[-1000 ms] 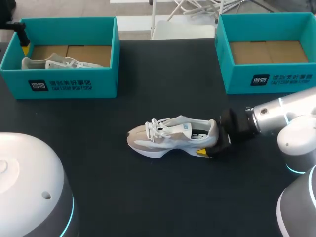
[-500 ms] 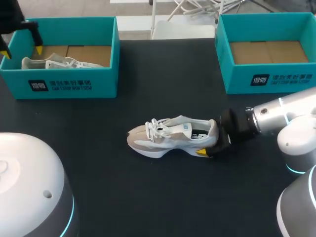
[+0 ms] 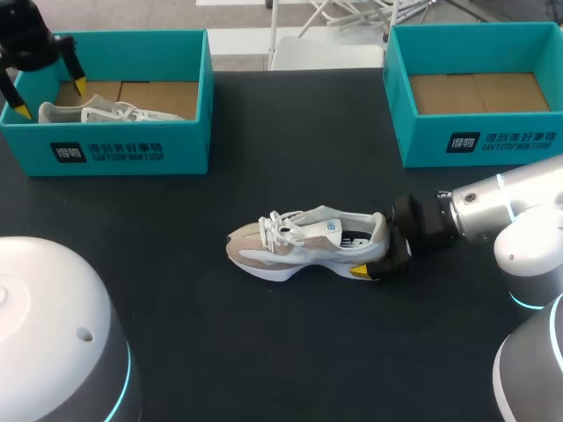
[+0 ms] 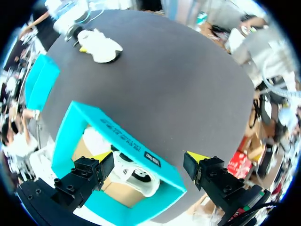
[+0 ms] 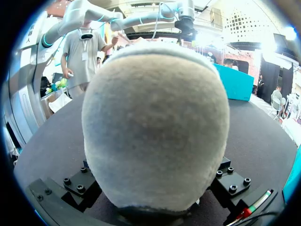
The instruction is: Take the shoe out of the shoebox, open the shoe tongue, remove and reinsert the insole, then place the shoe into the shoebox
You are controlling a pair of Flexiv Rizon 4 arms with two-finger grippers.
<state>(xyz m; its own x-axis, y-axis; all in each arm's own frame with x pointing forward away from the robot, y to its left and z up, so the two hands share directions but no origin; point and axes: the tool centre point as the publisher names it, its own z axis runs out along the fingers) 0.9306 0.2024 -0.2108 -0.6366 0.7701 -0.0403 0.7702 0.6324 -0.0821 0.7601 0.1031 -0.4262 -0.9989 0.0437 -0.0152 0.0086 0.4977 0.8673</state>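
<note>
Two teal boxes stand on the black table (image 3: 290, 158): the left shoebox (image 3: 132, 149) at ten o'clock, holding a second shoe (image 3: 106, 112), and the right shoebox (image 3: 493, 141) at two o'clock. Each front wall carries dark print (image 3: 123, 154), left unread. The shoe (image 3: 303, 246) lies at the centre, toe toward nine o'clock, its heel clamped by the right gripper (image 3: 376, 251). The left gripper (image 3: 50, 98) hovers over the left shoebox's end, fingers wide apart.

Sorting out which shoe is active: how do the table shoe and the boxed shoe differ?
The table shoe stands upright on its sole; the boxed shoe lies inside the left shoebox. The jaws of the right arm grip the table shoe's heel; the jaws of the left arm hang open over the boxed shoe. Both are pale with white laces.
</note>
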